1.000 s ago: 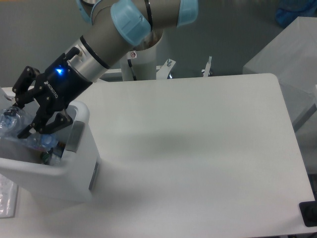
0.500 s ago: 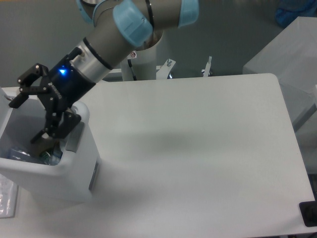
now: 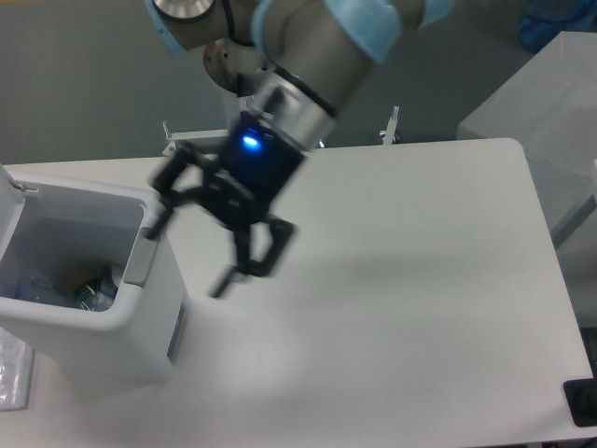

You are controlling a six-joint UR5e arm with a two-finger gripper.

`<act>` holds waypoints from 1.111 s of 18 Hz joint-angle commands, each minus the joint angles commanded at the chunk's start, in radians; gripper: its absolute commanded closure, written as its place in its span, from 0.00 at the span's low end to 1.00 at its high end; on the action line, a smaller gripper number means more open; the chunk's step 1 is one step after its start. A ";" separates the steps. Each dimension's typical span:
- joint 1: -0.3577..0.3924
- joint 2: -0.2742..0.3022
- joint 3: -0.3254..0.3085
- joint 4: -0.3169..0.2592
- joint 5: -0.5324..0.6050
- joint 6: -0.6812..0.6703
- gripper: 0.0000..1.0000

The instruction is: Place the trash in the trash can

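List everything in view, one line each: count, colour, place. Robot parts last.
trash can: one, white with a grey side panel, left end of the table, open at the top.
trash: clear plastic pieces, count unclear, lying at the bottom inside the trash can.
table: one, white, fills most of the view.
clear plastic item: one, partly cut off at the lower left edge, beside the trash can.
grey-white box: one, upper right, beyond the table.
dark object: one, lower right corner.
arm: one, grey with light blue joints, top centre.
claw: one, black with a blue light, open and empty, above the table right of the trash can, motion-blurred.
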 joint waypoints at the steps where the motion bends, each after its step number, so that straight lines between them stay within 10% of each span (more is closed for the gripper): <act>1: 0.015 -0.017 0.006 0.000 0.058 0.000 0.00; 11: 0.051 -0.109 -0.070 -0.023 0.554 0.208 0.00; 20: 0.054 -0.132 0.054 -0.334 0.674 0.390 0.00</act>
